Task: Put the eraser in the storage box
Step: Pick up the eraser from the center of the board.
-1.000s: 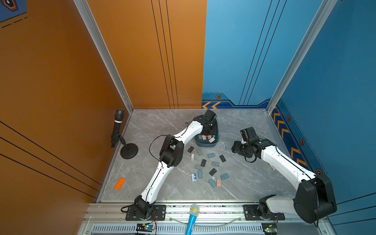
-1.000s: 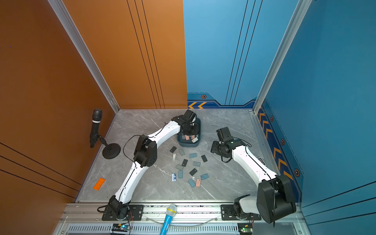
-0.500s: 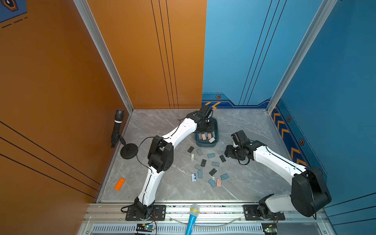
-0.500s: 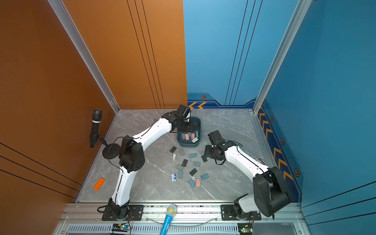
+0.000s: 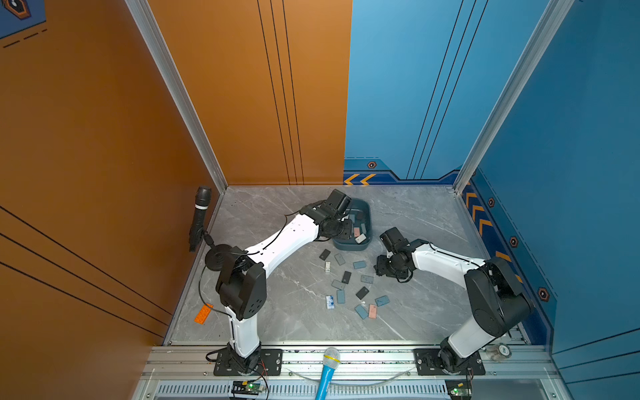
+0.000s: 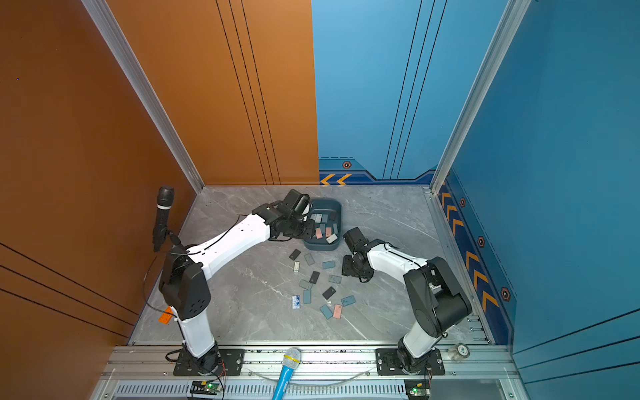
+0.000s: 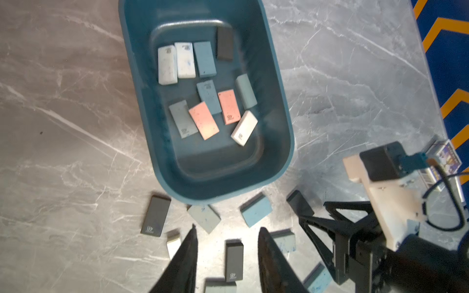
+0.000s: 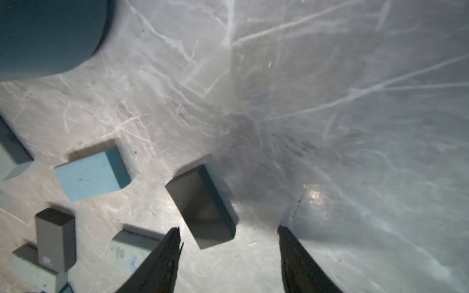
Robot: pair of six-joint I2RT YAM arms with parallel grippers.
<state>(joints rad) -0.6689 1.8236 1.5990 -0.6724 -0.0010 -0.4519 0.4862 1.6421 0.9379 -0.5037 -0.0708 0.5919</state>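
The storage box (image 5: 364, 210) (image 6: 333, 205) (image 7: 137, 76) is a dark teal tub at the table's back middle, holding several erasers, among them a pink eraser (image 7: 229, 106). Several more erasers (image 5: 346, 277) (image 6: 315, 277) lie scattered on the marble in front of it. My left gripper (image 5: 348, 231) (image 7: 227, 227) hangs open and empty at the box's near left side, high above a dark eraser (image 7: 234, 261). My right gripper (image 5: 378, 270) (image 8: 227, 227) is open, low over the table, with a dark grey eraser (image 8: 200, 205) lying just beyond its fingertips, untouched.
A black microphone on a stand (image 5: 201, 214) is at the left wall, an orange brick (image 5: 203, 313) by the left edge, a blue microphone (image 5: 327, 370) on the front rail. A small printed box (image 7: 444, 157) lies near the right wall.
The left gripper drew back leftward from over the box and its elbow swung left. The right gripper moved left and down towards the loose erasers. Both stayed open.
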